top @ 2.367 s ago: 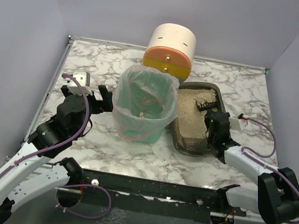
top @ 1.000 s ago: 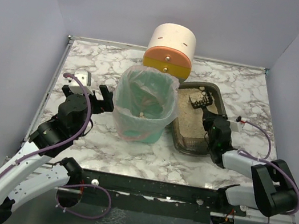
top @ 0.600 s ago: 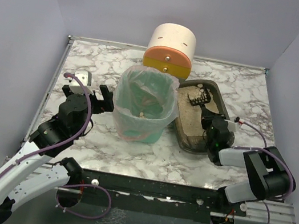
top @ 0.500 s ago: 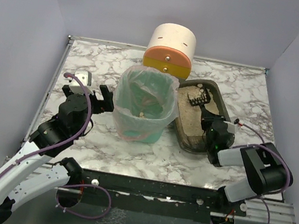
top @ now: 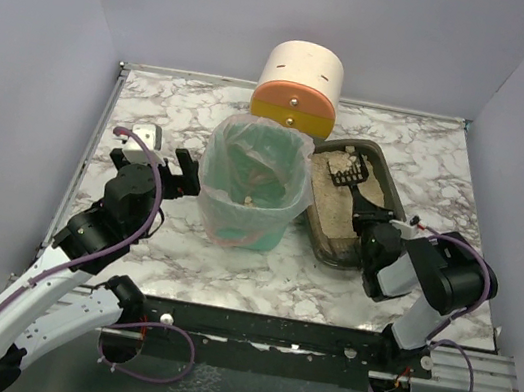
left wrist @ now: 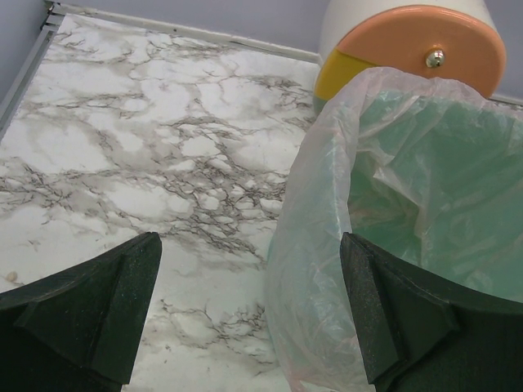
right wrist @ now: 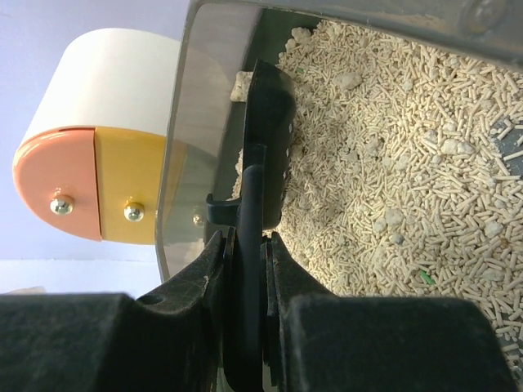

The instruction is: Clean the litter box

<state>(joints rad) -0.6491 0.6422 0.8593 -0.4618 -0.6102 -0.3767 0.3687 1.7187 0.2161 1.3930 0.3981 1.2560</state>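
Two arms: white and black, jointed, w/ purple cables. Bases sit at near table edge; L arm stretches fwd on the left, R arm is folded tight on the right.
L claw: blocky black fingers spread wide, nothing betw. them. It hangs just left of the bin, not touching.
R claw: fingers pressed together, pinching the scoop's thin handle, over near end of the litter box.
Table: smooth marble-look top, white w/ grey veins, metal trim at far edge.
Bin: rounded green plastic bucket, mid-table. A crinkly clear bag liner is folded over its rim.
Litter box: shallow dark grey plastic tray w/ rounded corners, just right of the bin. Long side runs near to far, slightly skewed.
Litter: beige, short pellets w/ a few pale clumps; rough, grainy bed.
Scoop: flat black plastic w/ slotted, tined head. Head lies in the litter toward the far end, about midway across the box.
Cylinder: lying on its side behind the bin. Cream body, smooth flat end face orange on top and yellow below, w/ two small metal studs.
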